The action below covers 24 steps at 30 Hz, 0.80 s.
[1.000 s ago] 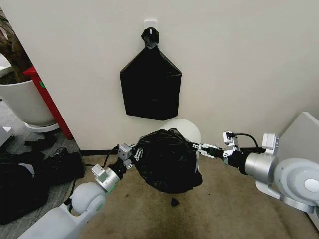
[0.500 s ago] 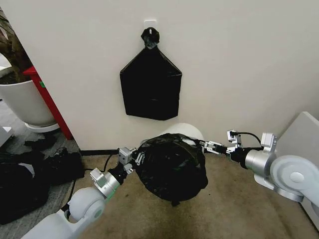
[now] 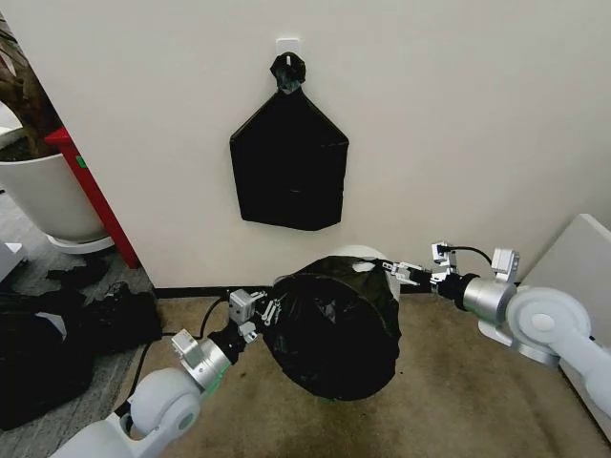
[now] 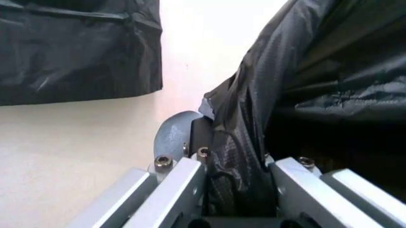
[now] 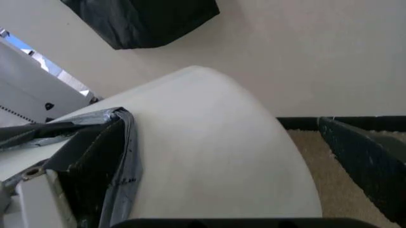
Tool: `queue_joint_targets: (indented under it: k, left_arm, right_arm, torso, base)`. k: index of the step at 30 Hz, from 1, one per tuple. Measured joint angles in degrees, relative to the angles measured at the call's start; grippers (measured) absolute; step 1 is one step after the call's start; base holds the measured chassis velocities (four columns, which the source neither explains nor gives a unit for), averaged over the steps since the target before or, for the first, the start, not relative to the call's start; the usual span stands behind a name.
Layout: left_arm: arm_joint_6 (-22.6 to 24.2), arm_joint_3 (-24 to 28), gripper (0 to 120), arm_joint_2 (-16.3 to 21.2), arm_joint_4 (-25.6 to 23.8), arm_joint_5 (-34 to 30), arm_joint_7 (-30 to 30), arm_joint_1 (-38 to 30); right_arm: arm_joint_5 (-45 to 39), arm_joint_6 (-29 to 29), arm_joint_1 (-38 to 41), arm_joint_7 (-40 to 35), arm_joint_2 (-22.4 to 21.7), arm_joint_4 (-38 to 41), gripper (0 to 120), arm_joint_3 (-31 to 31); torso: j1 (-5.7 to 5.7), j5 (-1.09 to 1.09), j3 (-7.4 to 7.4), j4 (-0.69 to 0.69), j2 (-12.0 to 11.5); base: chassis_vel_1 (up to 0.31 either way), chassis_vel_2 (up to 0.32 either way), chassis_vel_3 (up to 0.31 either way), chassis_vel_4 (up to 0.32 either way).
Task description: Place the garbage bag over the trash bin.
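We're facing a plain cream wall [image 3: 458, 124] where a flat black bundle of bags [image 3: 288, 162] hangs from a small white hook [image 3: 287, 44]. Below us runs brownish carpet [image 3: 449, 401], with a dark baseboard [image 3: 186, 291] where it meets the wall. Far left we see a large white plant pot [image 3: 43, 196], a red upright panel [image 3: 95, 196] beside it, and dark clutter [image 3: 57, 334] heaped on the floor.

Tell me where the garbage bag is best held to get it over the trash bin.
By its stretched rim, from opposite sides, as now: the left gripper pinches the near-left edge of the garbage bag, the open right gripper rests at the far-right edge beside the trash bin. Film bunched between the left fingers suggests thin plastic that probably gives no firm hold elsewhere; holding the rim likely keeps the mouth open.
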<state>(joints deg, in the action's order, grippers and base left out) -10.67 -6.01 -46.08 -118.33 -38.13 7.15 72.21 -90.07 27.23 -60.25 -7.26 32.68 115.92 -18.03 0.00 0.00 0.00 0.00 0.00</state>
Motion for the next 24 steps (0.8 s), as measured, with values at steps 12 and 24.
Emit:
queue_joint_targets:
  k: [12,24]
  left_arm:
    - [0.66,0.37,0,0.05,-0.67,-1.03,0.32,0.59]
    - [4.48,0.22,0,-1.18,3.02,-10.04,-0.79,0.79]
  right_arm:
    - [3.75,-1.32,0.68,6.4,0.49,-4.29,100,0.57]
    - [6.23,-5.51,-2.16,11.95,0.16,-4.23,100,-1.33]
  torso:
    - [0.0,0.0,0.0,0.0,0.0]
    - [0.0,0.01,0.0,0.0,0.0]
  base:
    - [0.0,0.0,0.0,0.0]
    - [0.0,0.0,0.0,0.0]
